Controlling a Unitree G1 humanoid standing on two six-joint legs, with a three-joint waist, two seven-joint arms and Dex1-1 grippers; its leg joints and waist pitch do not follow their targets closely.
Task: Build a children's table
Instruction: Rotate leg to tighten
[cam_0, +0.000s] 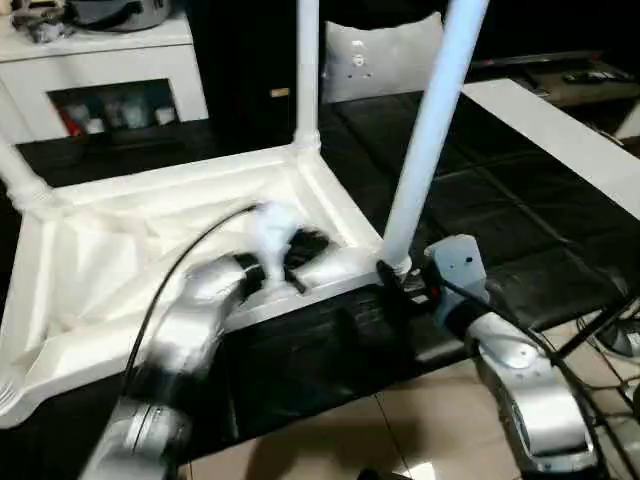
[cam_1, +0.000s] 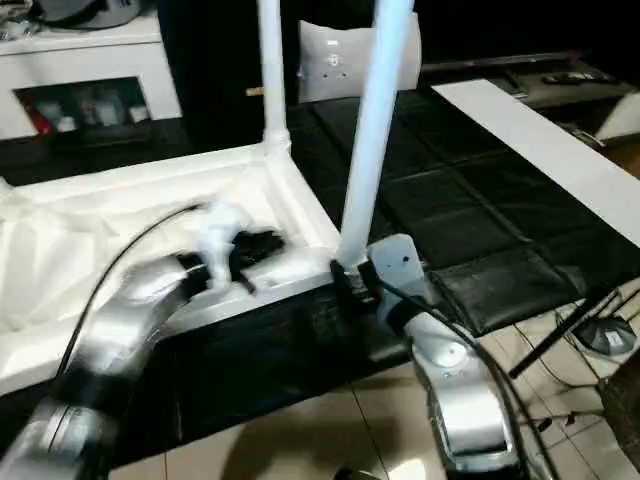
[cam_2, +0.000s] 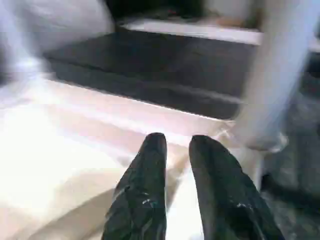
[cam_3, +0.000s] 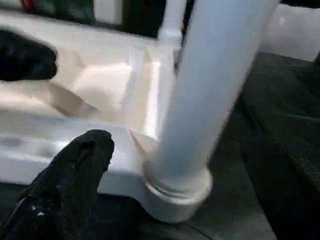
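The children's table (cam_0: 150, 250) is lying upside down on a black padded mat (cam_0: 480, 220), its ribbed underside facing up and occupying the left and centre of the head views. Three white legs are standing in corner sockets: the near leg (cam_0: 430, 130) is rising from the socket at lower centre right, a far leg (cam_0: 307, 70) is standing at upper centre, and a third leg (cam_0: 18, 180) is leaning out at the left edge.

The left gripper (cam_0: 300, 250) is hovering over the table's near rim, just left of the near leg; in the left wrist view its two black fingers (cam_2: 145, 190) are standing slightly apart with nothing between them. The right gripper (cam_0: 395, 280) is sitting beside the base of the near leg, at the socket; in the right wrist view one black finger (cam_3: 70, 180) is showing well clear of the leg (cam_3: 215, 90), the jaws spread wide and gripping nothing.

A flat white panel (cam_0: 560, 130) is lying on the mat at the right. A white cabinet (cam_0: 100, 70) is standing at upper left. Tiled floor (cam_0: 400, 430) is showing along the bottom edge.
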